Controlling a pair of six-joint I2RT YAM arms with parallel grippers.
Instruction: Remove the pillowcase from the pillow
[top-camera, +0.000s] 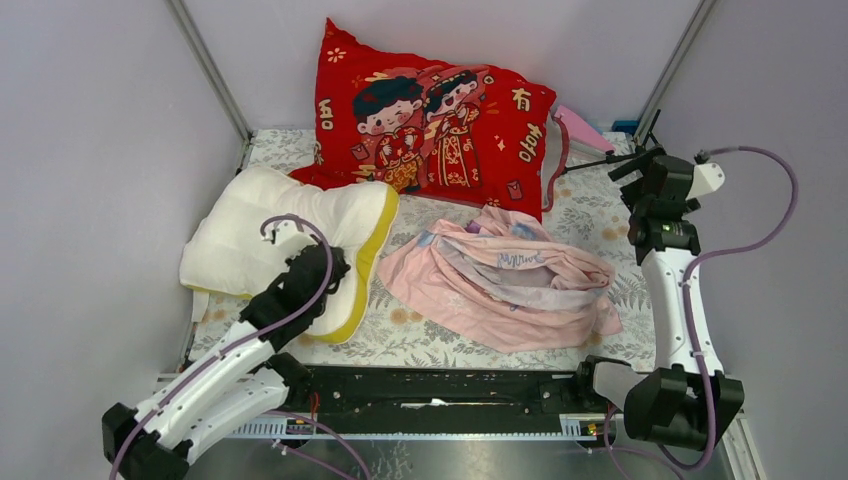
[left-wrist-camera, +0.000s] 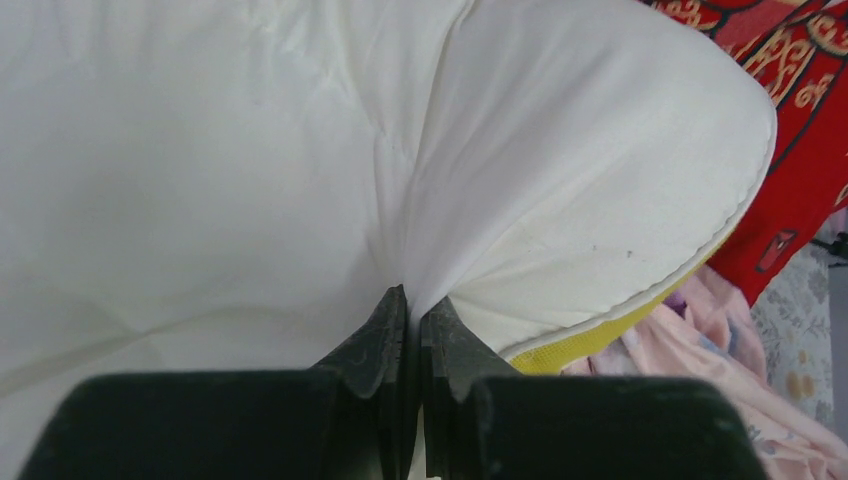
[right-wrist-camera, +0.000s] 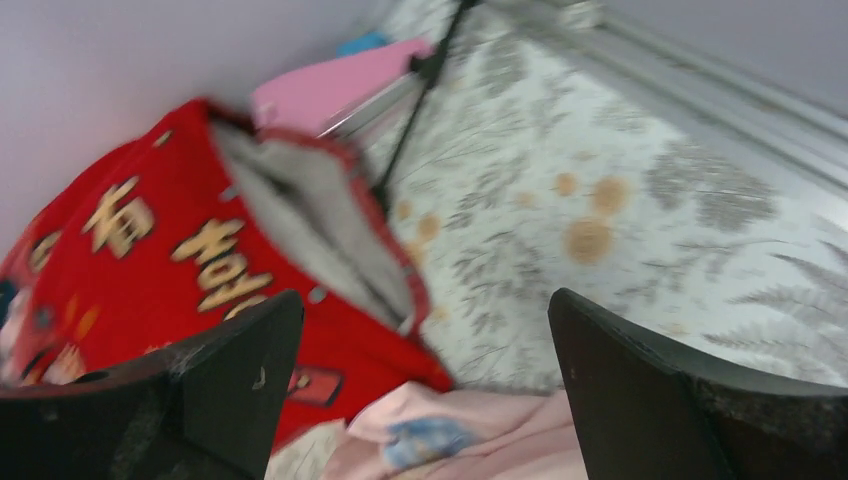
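Left end effector (left-wrist-camera: 413, 330) pinching pillow (top-camera: 260, 225) fold; right end effector (right-wrist-camera: 422, 300) wide open, empty. Risk: thin pinch slips, pillow drops onto pillowcase (top-camera: 500, 280).

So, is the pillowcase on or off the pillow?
Off. The pillowcase lies crumpled beside the pillow, which shows bare white fabric and yellow piping.

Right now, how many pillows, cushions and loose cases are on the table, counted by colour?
Cream-white: 1, the pillow
Red: 1, the cushion
Pale pink: 1, the pillowcase
Total: 3
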